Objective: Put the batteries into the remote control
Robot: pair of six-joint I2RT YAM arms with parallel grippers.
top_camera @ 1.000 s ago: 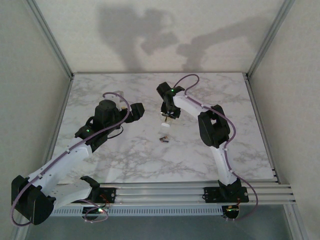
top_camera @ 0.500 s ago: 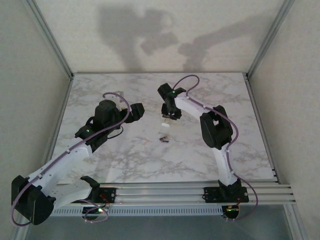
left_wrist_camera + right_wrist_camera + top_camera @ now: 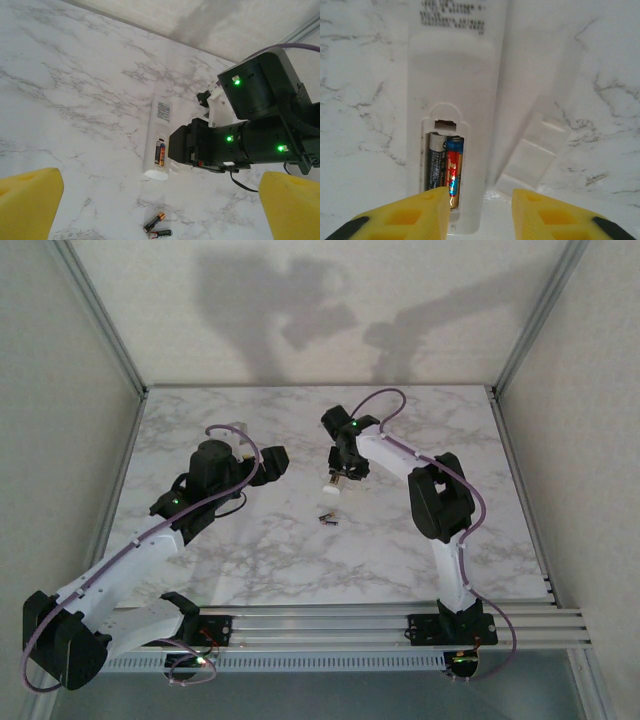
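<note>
Right hand (image 3: 479,205) | part-open, empty | over remote (image 3: 455,75) | left hand (image 3: 160,200) wide, empty

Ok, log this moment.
remote: cover off, two cells inside | batteries: loose on table | right gripper: open over remote | left gripper: open

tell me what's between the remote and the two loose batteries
Nothing: a bare stretch of marble table separates the remote from the loose batteries, as the left wrist view shows.
</note>
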